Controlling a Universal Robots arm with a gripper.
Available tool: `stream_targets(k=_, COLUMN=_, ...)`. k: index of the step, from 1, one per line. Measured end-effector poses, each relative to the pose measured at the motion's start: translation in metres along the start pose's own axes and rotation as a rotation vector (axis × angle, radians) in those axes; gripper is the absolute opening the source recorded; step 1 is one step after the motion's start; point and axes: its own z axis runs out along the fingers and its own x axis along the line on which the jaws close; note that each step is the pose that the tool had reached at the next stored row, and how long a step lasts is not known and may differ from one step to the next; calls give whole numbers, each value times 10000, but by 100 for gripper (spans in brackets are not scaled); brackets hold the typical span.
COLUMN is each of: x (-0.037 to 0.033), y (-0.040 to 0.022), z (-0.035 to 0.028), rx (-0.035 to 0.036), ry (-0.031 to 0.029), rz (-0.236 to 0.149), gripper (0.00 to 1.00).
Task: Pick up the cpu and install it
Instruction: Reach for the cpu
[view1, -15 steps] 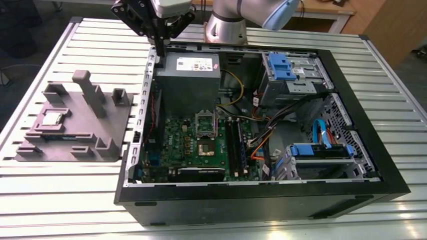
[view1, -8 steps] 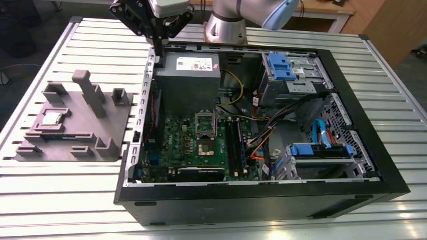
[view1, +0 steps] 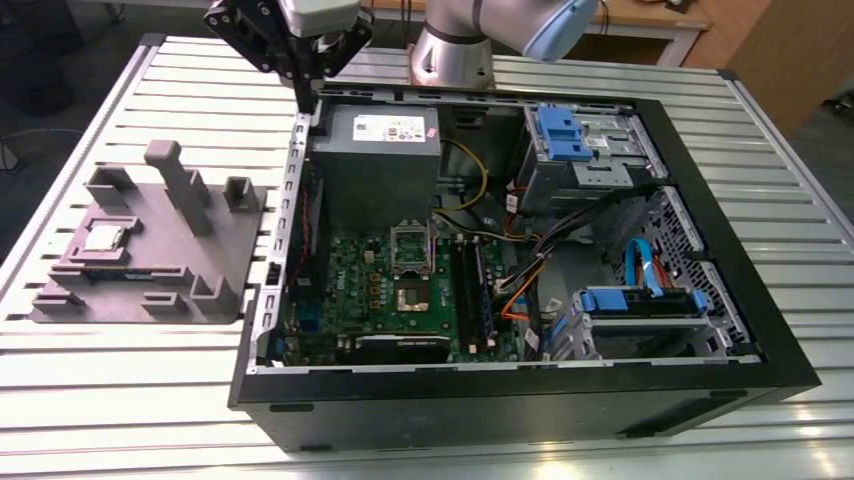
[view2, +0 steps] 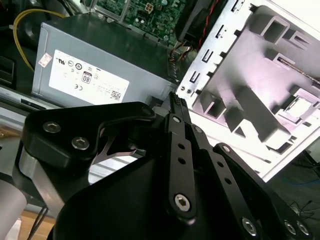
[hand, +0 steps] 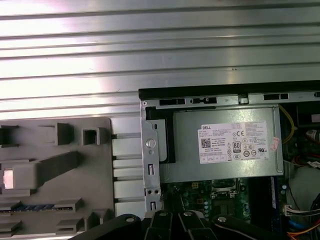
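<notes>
The cpu (view1: 104, 238), a small square chip with a shiny top, lies in a recess of the grey holder block (view1: 147, 285) at the exterior view's left, beside the open computer case (view1: 721, 250). In the second wrist view the cpu (view2: 300, 106) shows as a pale square in the block. My gripper (view1: 307, 100) hangs above the case's back left corner, by the grey power supply (view1: 378, 135), well away from the chip. Its fingers (view2: 172, 107) are pressed together with nothing between them. The metal socket frame (view1: 412, 262) stands on the green motherboard (view1: 360, 290).
The case sits on a slatted metal table (view1: 134, 400). Inside it are blue drive brackets (view1: 567, 130), a blue cable (view1: 638, 265) and orange and yellow wires. The holder block has tall posts (view1: 180, 185). The arm's base (view1: 451, 55) stands behind the case.
</notes>
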Motion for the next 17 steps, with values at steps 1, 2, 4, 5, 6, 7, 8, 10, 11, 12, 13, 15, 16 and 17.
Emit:
stream_targets(k=1, x=8, y=0, z=2, rx=-1, ry=1, rz=0, gripper=10)
stream_targets(k=2, x=16, y=-1, z=3, rx=-1, ry=4, rz=0, gripper=10)
stream_targets(k=4, x=30, y=-2, z=5, rx=0, ry=8, rz=0, gripper=10)
stream_targets(k=5, x=36, y=-3, z=7, rx=0, ry=10, rz=0, gripper=10)
stream_targets(k=6, x=41, y=-3, z=8, rx=0, ry=12, rz=0, gripper=10)
stream_targets(k=7, x=46, y=-4, z=9, rx=1, ry=15, rz=0, gripper=10)
stream_targets(k=8, x=49, y=-4, z=10, rx=2, ry=18, rz=0, gripper=10)
stream_targets(k=10, x=56, y=-5, z=13, rx=3, ry=26, rz=1, gripper=10)
stream_targets(k=11, x=59, y=-5, z=14, rx=4, ry=30, rz=1, gripper=10)
stream_targets(k=12, x=63, y=-6, z=16, rx=3, ry=32, rz=1, gripper=10)
stream_targets(k=13, x=66, y=-6, z=17, rx=3, ry=36, rz=2, gripper=10)
stream_targets(k=15, x=71, y=-7, z=20, rx=4, ry=42, rz=1, gripper=10)
stream_targets(k=16, x=75, y=-7, z=22, rx=3, ry=44, rz=2, gripper=10)
stream_targets(k=17, x=78, y=-7, z=24, rx=3, ry=47, rz=2, gripper=10)
